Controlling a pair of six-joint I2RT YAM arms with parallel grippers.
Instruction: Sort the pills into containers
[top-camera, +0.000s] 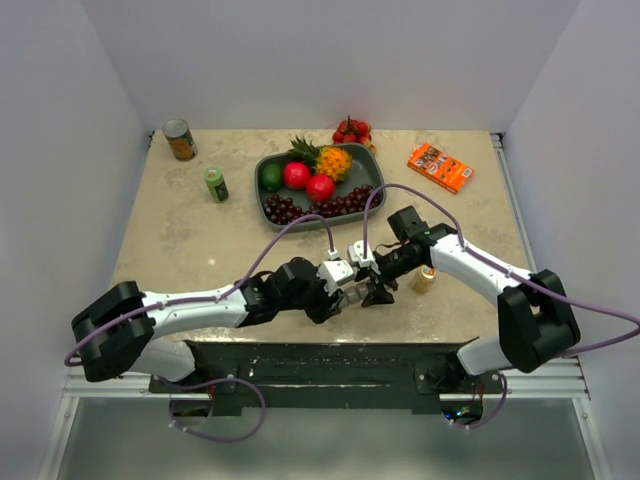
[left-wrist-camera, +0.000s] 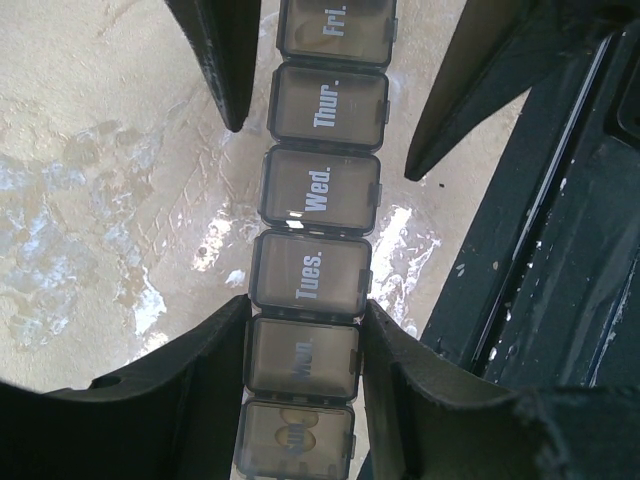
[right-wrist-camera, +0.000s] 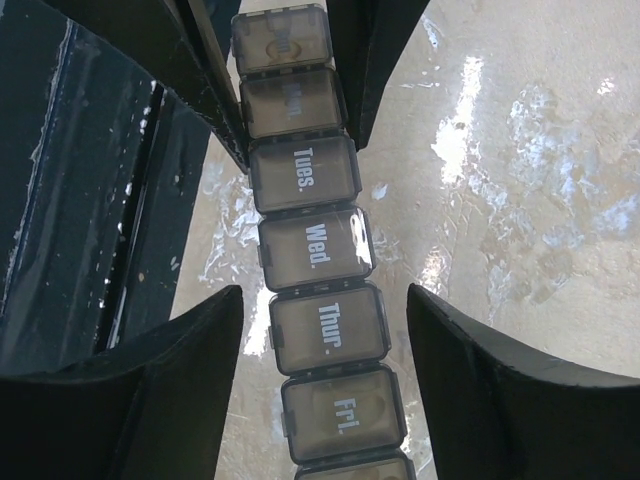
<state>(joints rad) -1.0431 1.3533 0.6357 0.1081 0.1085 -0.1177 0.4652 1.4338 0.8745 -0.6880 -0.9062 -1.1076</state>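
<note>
- Two sets of fingers meet at the containers (left-wrist-camera: 318, 190), a dark strip of lidded day compartments with the surface (left-wrist-camera: 100, 200) beneath it.
- Left fingers (left-wrist-camera: 225, 340) are closed on the strip, pressing both sides of the "Mon." compartment.
- Right fingers (right-wrist-camera: 215, 340) stand apart, straddling "Thur." with a gap on each side, touching nothing.
- "Tues." and "Wed." lie between the two sets of fingers.

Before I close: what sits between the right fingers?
The Thur. compartment of the pill organizer, bare tabletop either side, in the right wrist view.
</note>
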